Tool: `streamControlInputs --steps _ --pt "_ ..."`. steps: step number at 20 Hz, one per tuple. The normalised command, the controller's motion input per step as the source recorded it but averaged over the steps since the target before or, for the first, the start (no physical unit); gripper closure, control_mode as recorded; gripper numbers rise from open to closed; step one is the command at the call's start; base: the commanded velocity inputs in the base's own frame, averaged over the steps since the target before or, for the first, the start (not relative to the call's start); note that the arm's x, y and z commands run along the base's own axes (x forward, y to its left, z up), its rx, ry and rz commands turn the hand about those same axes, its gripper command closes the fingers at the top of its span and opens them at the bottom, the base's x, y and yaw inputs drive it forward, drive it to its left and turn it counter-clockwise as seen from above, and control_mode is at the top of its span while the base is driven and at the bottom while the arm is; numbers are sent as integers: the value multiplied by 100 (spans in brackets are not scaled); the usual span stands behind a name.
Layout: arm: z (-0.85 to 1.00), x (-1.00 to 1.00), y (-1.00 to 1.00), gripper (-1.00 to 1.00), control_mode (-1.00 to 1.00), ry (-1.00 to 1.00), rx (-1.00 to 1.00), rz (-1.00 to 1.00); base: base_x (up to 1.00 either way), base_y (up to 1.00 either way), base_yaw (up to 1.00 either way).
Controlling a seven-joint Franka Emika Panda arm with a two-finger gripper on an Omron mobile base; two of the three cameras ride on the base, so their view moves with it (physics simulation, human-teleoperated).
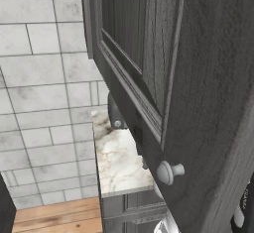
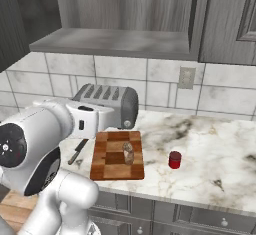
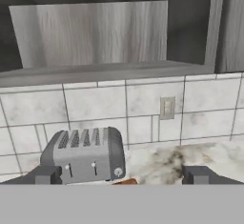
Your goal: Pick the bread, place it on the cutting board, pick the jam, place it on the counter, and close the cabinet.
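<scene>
The bread (image 2: pixel 128 152), a small brown chunk, lies on the checkered wooden cutting board (image 2: pixel 107 165). To its right the jam (image 2: pixel 174 159), a small red jar, stands on the marbled counter (image 2: pixel 215 149). Above them the cabinet (image 2: pixel 115 43) is open, showing its grey shelf and back wall (image 3: pixel 90 32). Its dark door (image 1: pixel 198 78) with a round pale knob (image 1: pixel 169 171) swings out close to the left base camera. My gripper (image 3: pixel 123 176) is open with nothing between its fingertips (image 3: pixel 47 174). It hangs above the counter, facing the toaster and the open cabinet.
A silver toaster (image 2: pixel 111 104) stands against the tiled wall behind the board, and a black-handled knife (image 2: pixel 77 151) lies left of it. A wall outlet (image 2: pixel 186 77) sits above the counter. A shut cabinet (image 2: pixel 235 19) hangs at the right. Grey drawer fronts (image 2: pixel 200 216) run below.
</scene>
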Motion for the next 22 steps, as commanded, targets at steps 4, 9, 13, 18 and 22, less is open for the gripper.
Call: streamControlInputs --steps 4,9,13,18,22 --pt "1 -50 15 -100 -100 -14 0 -2 0 0 0" --pt "0 -66 13 -100 -100 -11 0 -1 0 0 0" --pt "0 -71 18 -100 -100 -5 0 0 0 0 0" --pt "0 -70 23 -100 -100 -8 0 -1 0 0 0" --pt "0 -62 29 -100 -100 -9 0 -1 0 0 0"
